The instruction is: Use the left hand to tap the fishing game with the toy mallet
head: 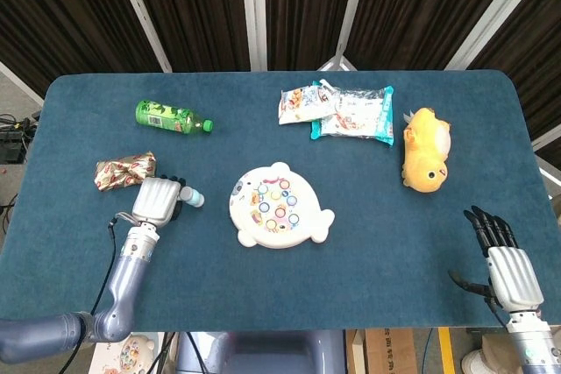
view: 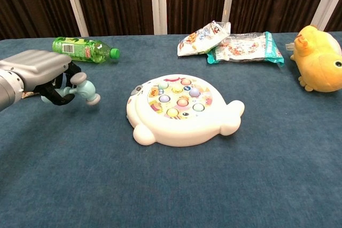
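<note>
A: Item one, the left hand [view: 40,73]?
B: At 9 o'clock of the table [head: 368,260], fingers curled round the handle of the toy mallet [view: 84,88]. The mallet's pale blue head sticks out toward 3 o'clock and, in the chest view, sits lifted off the cloth.

A: Item two, the fishing game [head: 279,206]?
B: White, fish-shaped, at table centre, flat on the blue cloth, coloured pegs on its round face. It lies at 3 o'clock from the mallet head, near but not touching.

A: Item three, the right hand [head: 504,256]?
B: At 4 o'clock, near the table's front corner, fingers spread, holding nothing. Seen in the head view only.

A: Remaining stock?
B: Green bottle [head: 172,117] on its side at 10 o'clock. Crumpled foil wrapper [head: 124,171] just beside the left hand, at its 11 o'clock. Two snack packets [head: 340,111] at 12 o'clock, edges overlapping. Yellow plush chick [head: 426,160] at 2 o'clock, lying on the cloth, well apart from the game.
</note>
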{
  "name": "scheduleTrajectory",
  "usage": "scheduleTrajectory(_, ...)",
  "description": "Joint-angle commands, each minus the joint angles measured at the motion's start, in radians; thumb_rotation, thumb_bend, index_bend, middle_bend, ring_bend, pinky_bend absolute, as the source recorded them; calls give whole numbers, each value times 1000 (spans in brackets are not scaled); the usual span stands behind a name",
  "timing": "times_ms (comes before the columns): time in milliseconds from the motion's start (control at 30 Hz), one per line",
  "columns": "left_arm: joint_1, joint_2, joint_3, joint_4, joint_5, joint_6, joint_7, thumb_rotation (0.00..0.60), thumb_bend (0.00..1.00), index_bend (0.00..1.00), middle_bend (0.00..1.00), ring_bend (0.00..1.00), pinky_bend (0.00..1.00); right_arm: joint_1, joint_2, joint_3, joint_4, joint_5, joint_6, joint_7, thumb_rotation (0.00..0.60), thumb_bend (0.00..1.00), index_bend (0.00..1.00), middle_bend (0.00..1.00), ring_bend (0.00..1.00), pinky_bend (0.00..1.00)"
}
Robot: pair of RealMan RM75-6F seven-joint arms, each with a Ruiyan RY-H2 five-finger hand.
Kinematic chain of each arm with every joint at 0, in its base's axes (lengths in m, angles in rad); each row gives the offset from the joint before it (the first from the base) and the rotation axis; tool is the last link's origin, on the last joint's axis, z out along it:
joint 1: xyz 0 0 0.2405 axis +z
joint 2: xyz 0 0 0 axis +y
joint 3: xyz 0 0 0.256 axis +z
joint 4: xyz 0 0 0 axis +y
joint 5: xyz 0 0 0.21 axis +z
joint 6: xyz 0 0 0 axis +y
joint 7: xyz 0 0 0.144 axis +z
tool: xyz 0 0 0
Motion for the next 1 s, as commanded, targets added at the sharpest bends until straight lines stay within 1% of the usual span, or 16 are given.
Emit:
scheduleTrajectory(33,-11,9,-8,-16,6,-6,5,600,643,642,530,453,605,0,1,1,-1,2,-1,3,600,225,0,0,0,0)
scheduleTrajectory(333,-55,37,-50,-72,-23,-13,52,600,644,637,529,453,605,0,4,4,-6,13,-8,12,600,226,0,0,0,0)
scheduleTrajectory(633,-156,49,-119,-131,-109,-33,165,600,673,661,555,488,638,2,7,8,-14,24,-15,25,600,225,0,0,0,0)
scheduleTrajectory(833,-229,39,-151,-128,-175,-51,232,600,674,668,563,495,647,3,12,11,-19,36,-21,39,600,225,0,0,0,0)
scheduleTrajectory(1000,-302,40,-169,-107,-239,-92,296,600,674,669,563,494,647,4,16,16,-20,48,-30,50,600,226,0,0,0,0)
